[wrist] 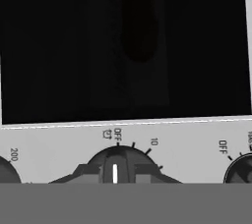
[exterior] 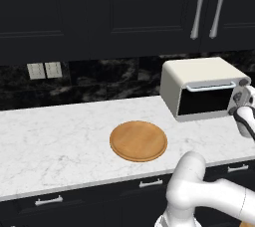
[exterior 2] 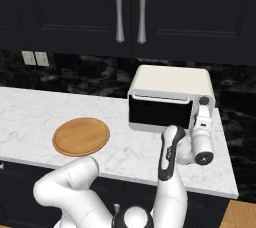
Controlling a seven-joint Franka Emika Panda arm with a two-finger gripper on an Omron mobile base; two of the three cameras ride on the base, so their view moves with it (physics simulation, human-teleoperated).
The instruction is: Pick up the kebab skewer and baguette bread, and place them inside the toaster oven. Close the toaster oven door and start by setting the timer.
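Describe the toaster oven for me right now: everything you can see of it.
The cream-white boxy toaster oven stands on the white marble counter against the dark backsplash. Its dark glass door is shut, silver bar handle along the top edge. Grey knobs sit on its right front; the gripper is at them, and the hand view shows a knob pointing at OFF.

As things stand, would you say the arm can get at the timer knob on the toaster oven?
Probably yes. The gripper is already up against the knob panel at the right front of the toaster oven, and the hand view shows a knob dead ahead, pointer at OFF, with nothing between.
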